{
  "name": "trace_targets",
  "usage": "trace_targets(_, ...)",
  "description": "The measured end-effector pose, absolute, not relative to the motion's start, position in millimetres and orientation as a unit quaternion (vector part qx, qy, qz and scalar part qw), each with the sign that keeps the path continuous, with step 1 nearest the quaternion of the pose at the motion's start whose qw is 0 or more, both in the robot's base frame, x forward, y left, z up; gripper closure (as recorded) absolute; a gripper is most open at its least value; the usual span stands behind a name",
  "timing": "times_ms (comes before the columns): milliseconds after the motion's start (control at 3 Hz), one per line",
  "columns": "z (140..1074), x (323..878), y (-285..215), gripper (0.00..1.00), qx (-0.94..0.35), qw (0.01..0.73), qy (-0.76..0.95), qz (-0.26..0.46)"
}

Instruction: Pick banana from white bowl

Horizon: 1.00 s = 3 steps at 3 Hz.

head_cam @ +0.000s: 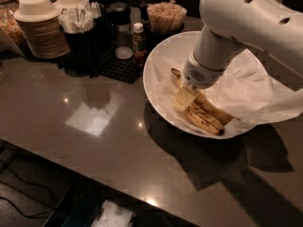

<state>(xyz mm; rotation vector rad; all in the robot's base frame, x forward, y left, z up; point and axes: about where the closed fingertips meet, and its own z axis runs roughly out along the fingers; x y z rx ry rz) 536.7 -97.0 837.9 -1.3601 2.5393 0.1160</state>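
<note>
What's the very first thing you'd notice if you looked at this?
The big white robot arm on the right, reaching down with its tool into the wide white bowl, right on the spotted bananas. Crinkly white paper spills over the bowl's right edge.
</note>
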Motion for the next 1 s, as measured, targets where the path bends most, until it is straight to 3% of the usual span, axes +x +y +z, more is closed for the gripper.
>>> trace_targets(333,834.6,533.9,-102.3,0.56,-0.467,0.120,0.875,0.035)
trace_targets(1000,834.5,528.9,-106.4,0.97,-0.471,0.118,0.874,0.029)
